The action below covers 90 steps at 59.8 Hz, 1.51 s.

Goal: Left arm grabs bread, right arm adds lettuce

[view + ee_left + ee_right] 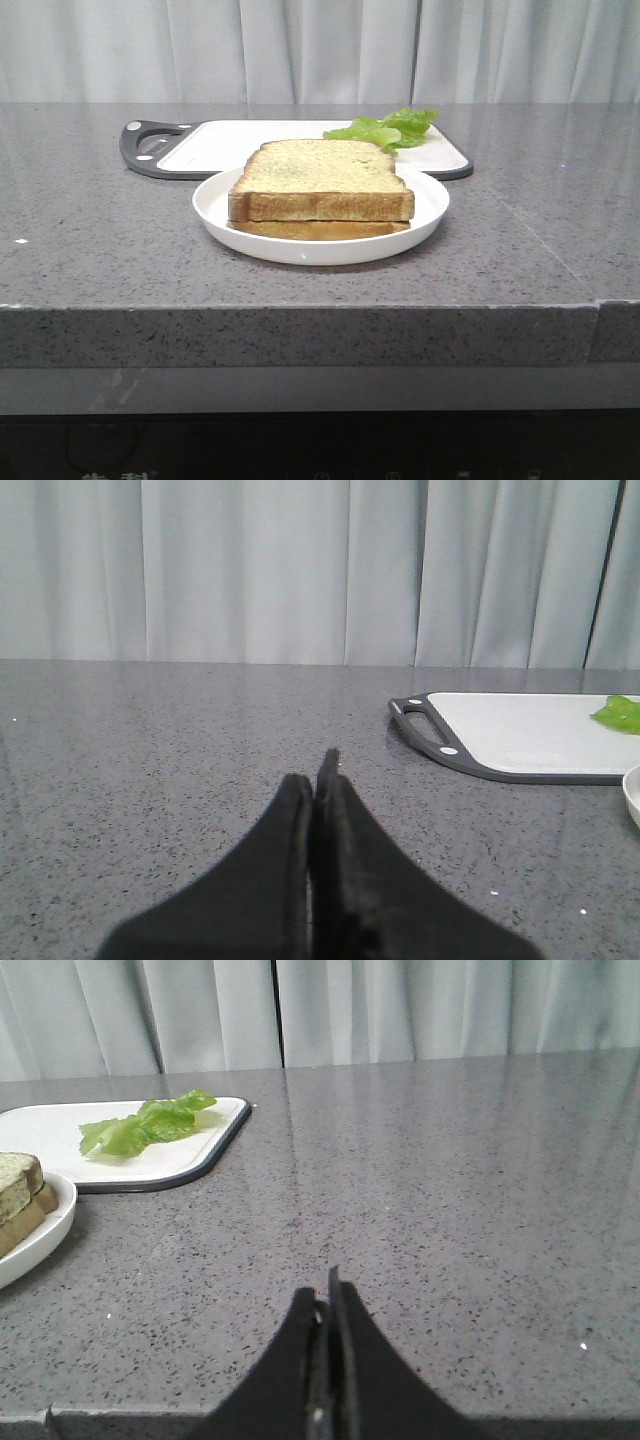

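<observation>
Both pincers are waiting low over the grey worktop [90, 230], the left pincer [318, 780] and the right pincer [328, 1300] each pressed fully closed and gripping nothing, well apart from the food. Nearer the front edge, a white plate [425, 215] is carrying two stacked toast slices; the bread [320, 180], the thick upper slice, is lying flat with its speckled face up, a crust side facing the front camera and its longer axis running left to right. Just behind the plate, the lettuce [385, 128] is resting on the right part of a white cutting board [215, 140], its length stretching across the board. Likely trouble: a closed pincer could shove the slice instead of gripping it, or drag the lower slice along; the limp leaf could slip or tear.
</observation>
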Each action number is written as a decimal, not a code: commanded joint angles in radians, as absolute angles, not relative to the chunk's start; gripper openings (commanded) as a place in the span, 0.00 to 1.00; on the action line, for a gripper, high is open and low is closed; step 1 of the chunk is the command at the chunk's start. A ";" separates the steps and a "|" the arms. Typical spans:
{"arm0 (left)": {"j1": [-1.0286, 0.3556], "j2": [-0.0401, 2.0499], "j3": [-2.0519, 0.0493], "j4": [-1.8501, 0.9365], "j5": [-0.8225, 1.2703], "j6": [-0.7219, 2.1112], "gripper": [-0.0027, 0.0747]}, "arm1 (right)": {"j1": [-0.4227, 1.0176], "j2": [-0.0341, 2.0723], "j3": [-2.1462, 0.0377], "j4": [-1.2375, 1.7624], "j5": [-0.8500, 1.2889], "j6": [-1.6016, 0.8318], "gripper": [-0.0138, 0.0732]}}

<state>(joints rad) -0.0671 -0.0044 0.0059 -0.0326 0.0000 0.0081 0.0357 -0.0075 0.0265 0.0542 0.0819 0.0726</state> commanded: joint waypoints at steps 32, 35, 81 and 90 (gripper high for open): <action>-0.067 -0.022 0.010 -0.035 -0.074 0.000 0.01 | 0.035 -0.031 0.024 0.043 0.000 0.074 0.02; -0.067 -0.022 0.010 -0.035 -0.074 0.000 0.01 | 0.035 -0.031 0.024 0.043 0.000 0.074 0.02; -0.067 0.114 -0.436 -0.147 0.212 0.000 0.01 | 0.035 0.076 -0.379 0.041 0.256 0.074 0.02; -0.067 0.256 -0.606 -0.147 0.344 0.000 0.01 | 0.035 0.215 -0.543 0.041 0.340 0.074 0.02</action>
